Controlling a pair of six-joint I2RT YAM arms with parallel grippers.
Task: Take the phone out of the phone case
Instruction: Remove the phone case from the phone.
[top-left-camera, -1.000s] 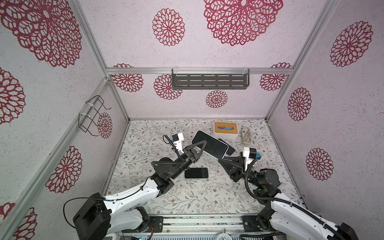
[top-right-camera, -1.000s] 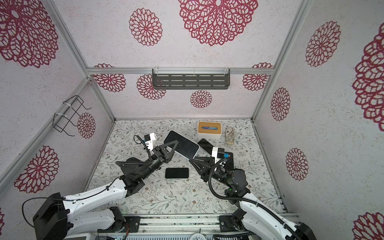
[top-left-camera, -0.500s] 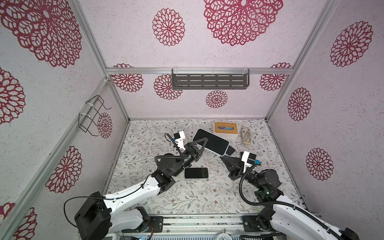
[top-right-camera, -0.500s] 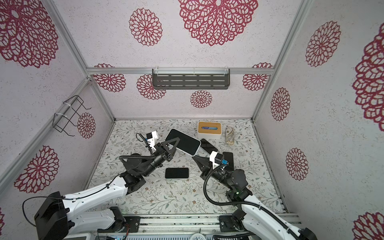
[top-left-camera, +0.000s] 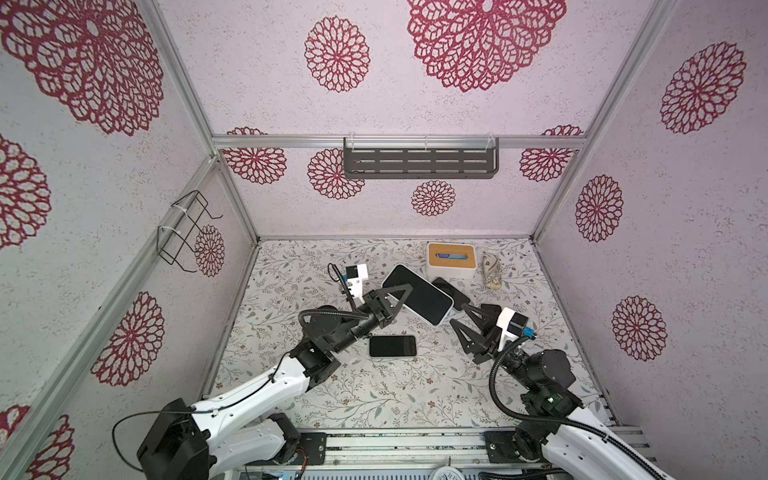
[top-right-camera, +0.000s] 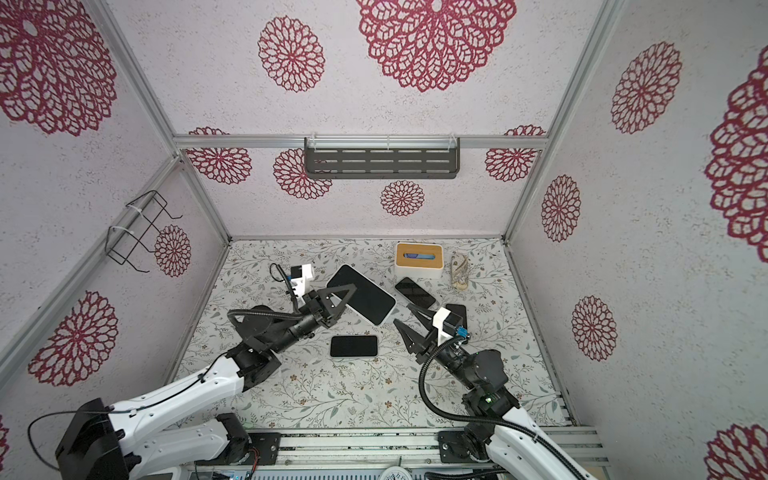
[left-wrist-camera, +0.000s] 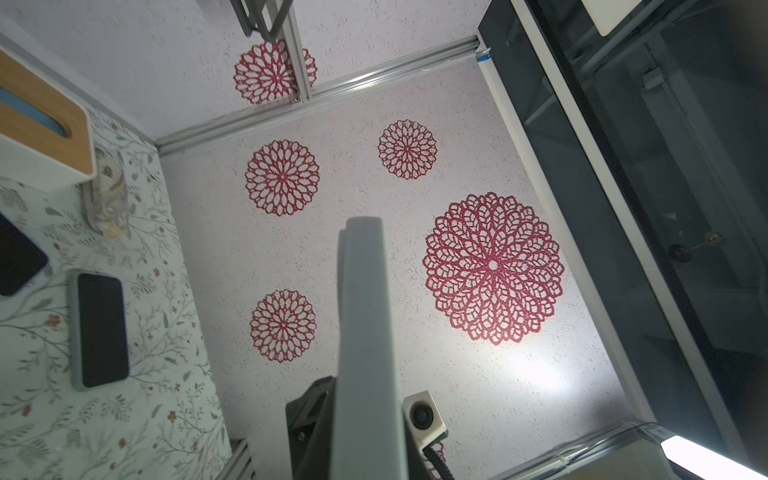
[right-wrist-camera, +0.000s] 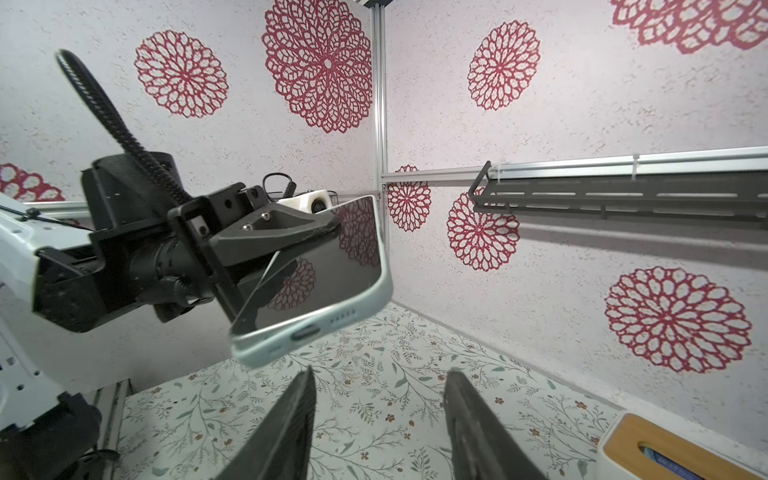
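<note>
Phone (top-left-camera: 417, 294) in pale case (right-wrist-camera: 266, 351), gripped by left claw (top-left-camera: 399, 300), long axis and port end toward right claw (top-left-camera: 458, 313) (spread, empty).

Floral tabletop (top-left-camera: 374, 399), wood-topped box (top-left-camera: 451, 259), small clear pouch (top-left-camera: 492, 272), three dark phones (top-left-camera: 392, 346)

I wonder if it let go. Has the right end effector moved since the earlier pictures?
Yes. The right end effector has backed away from the cased phone's end, toward the robot's base, and now hangs open beside it.
</note>
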